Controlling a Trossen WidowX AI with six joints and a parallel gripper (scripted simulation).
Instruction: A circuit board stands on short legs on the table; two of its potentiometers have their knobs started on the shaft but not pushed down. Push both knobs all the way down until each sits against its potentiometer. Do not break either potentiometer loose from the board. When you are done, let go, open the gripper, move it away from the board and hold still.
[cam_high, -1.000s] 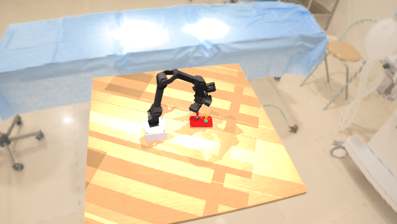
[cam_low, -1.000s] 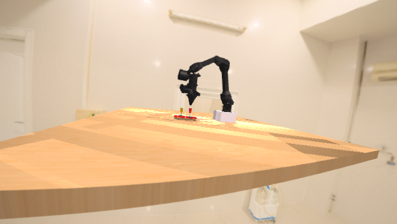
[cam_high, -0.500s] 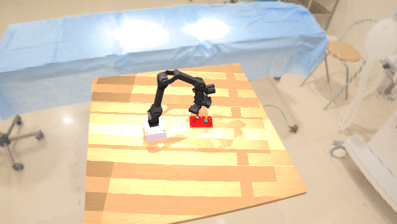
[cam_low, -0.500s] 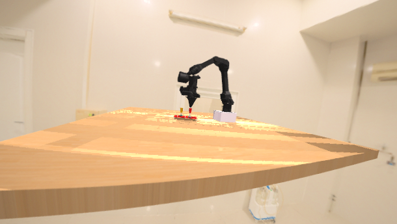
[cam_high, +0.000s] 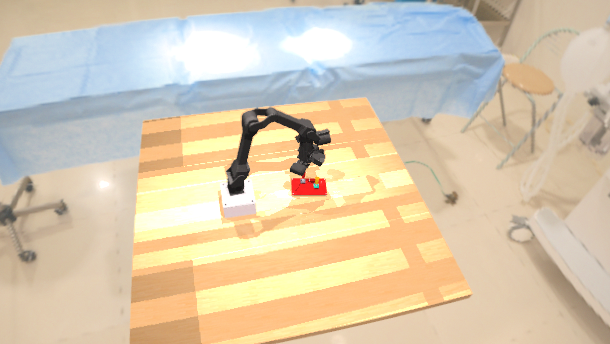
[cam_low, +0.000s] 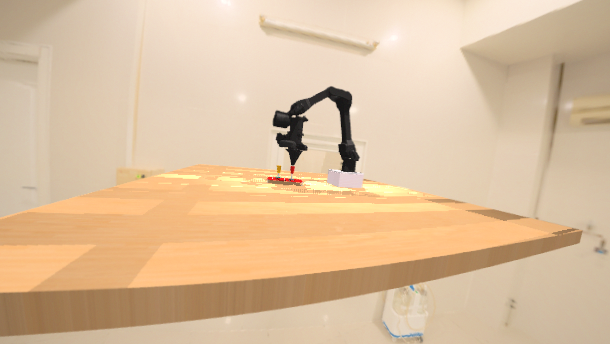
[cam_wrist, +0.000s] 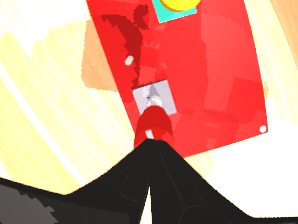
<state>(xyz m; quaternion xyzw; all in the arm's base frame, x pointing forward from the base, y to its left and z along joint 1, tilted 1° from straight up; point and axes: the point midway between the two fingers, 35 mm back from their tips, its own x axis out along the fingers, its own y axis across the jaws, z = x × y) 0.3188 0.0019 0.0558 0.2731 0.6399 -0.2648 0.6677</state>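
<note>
Claw (cam_high: 304, 174) (cam_low: 293, 164) (cam_wrist: 153, 148) tips together, nothing gripped, at top of red knob (cam_low: 292, 170) (cam_wrist: 154, 125), above grey pot. (cam_wrist: 167, 95) on red board (cam_high: 309, 189) (cam_low: 274, 179) (cam_wrist: 220, 95). Step: prob. 1st press. Next: centre, push straight down, gently.

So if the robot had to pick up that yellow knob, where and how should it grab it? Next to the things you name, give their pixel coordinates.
I'd grip the yellow knob (cam_low: 279, 169) (cam_wrist: 181, 4) (cam_high: 317, 180) by its sides, coming straight down from above. It stands upright over the red board (cam_high: 300, 190) (cam_low: 272, 178) (cam_wrist: 220, 75), its top uncovered, and its wide upper part offers more to pinch than the thin shaft below.
</note>
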